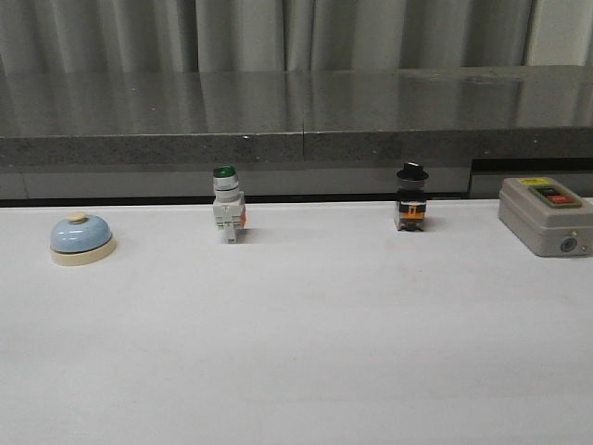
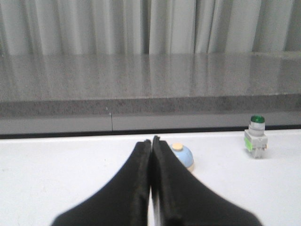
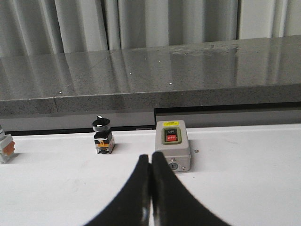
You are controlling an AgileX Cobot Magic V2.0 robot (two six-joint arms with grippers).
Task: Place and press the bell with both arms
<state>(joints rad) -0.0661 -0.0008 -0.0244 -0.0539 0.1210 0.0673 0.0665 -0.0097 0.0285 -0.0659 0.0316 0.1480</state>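
The bell [image 1: 82,237], pale blue dome on a cream base with a cream button, stands on the white table at the far left in the front view. It also shows in the left wrist view [image 2: 183,156], just beyond and beside my left gripper [image 2: 151,140], which is shut and empty. My right gripper [image 3: 150,158] is shut and empty, with its tips short of the grey box. Neither gripper nor arm shows in the front view.
A green-capped white pushbutton switch [image 1: 227,215] stands right of the bell. A black-knobbed selector switch [image 1: 411,209] stands further right. A grey box with red button [image 1: 547,215] sits at the right edge. A dark stone ledge [image 1: 296,120] runs along the table's back.
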